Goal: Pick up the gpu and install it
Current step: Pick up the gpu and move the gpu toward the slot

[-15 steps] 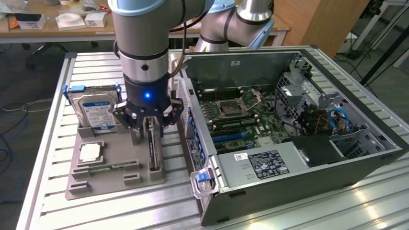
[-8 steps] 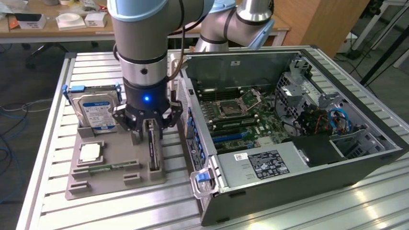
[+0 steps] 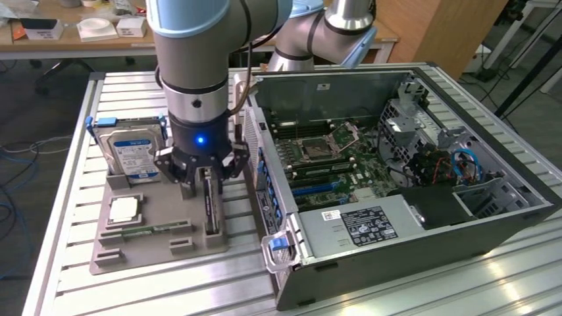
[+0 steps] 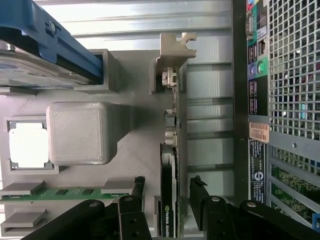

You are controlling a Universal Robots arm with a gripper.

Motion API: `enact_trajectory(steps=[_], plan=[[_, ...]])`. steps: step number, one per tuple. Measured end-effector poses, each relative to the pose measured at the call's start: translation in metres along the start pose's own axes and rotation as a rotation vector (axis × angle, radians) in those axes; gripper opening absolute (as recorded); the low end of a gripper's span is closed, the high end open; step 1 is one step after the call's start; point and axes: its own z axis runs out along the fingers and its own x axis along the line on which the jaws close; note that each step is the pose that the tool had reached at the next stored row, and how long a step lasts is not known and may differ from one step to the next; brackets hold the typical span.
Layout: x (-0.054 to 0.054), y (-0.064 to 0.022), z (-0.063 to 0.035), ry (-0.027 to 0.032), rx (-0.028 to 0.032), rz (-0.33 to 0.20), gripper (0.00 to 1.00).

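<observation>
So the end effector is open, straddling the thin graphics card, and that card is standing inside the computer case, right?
Not quite. The end effector is open and straddles the gpu, but the card stands edge-on in the grey holder tray beside the computer case, not inside it. The exterior view shows this.

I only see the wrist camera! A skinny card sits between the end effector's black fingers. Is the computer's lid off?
Observer: Yes. The computer case lies open, its motherboard showing.
Operator: Which side of the card is it?
Observer: On the exterior view's right of the gpu, which stands on edge in a grey tray.
Operator: What's the blue thing?
Observer: A bracket on a hard drive standing upright in that tray.
</observation>
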Motion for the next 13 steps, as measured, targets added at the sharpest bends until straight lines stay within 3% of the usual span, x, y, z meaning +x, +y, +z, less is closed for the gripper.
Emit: enact_trajectory(steps=[6,13], plan=[[0.0,0.0001,0.0091,0.0001,0.0,0.0,0.49],[0.0,0.0001,0.0099,0.0001,0.0001,0.0,0.49]])
